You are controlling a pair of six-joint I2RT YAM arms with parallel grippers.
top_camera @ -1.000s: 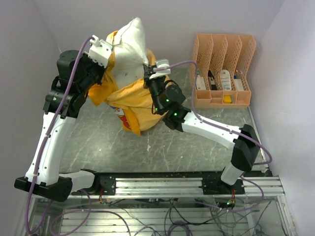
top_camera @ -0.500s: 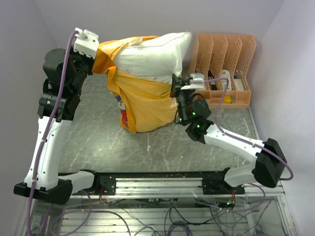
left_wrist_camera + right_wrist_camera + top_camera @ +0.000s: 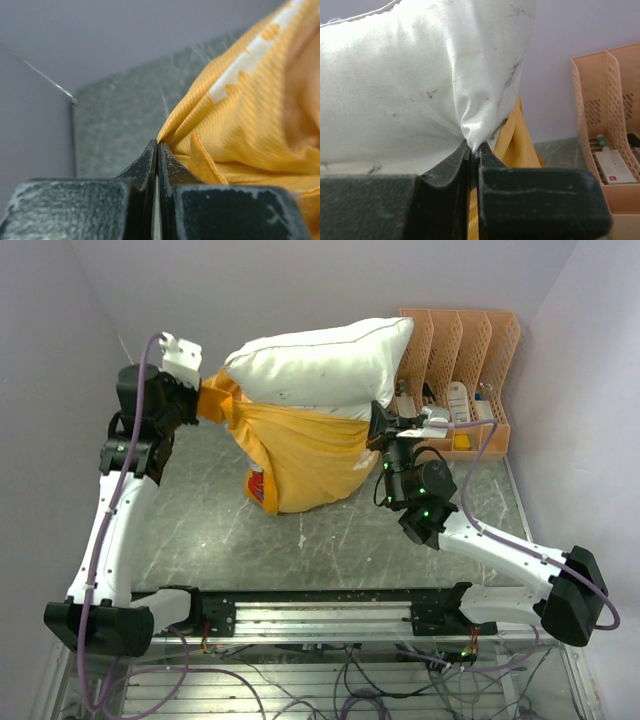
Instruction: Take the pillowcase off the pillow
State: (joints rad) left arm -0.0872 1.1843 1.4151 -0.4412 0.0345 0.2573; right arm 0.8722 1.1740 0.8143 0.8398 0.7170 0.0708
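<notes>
The off-white pillow (image 3: 325, 365) is held up above the table, its upper part bare, its lower part still inside the orange-yellow pillowcase (image 3: 305, 455), which hangs down to the table. My left gripper (image 3: 203, 400) is shut on the pillowcase's edge at the left; in the left wrist view the orange fabric (image 3: 240, 120) is pinched at the fingertips (image 3: 158, 145). My right gripper (image 3: 377, 426) is shut on the pillow at its right side; in the right wrist view white pillow fabric (image 3: 420, 80) is pinched between the fingertips (image 3: 472, 150), with the pillowcase (image 3: 515, 137) behind.
A peach plastic file organizer (image 3: 455, 380) with small items stands at the back right, close to the pillow's right corner and my right gripper; it also shows in the right wrist view (image 3: 612, 125). Walls close in on the left, back and right.
The pillow has swung from upright to lying across, and more of it is bare. My right gripper moved right with the pillow; my left gripper pulled the pillowcase edge left and lower.
</notes>
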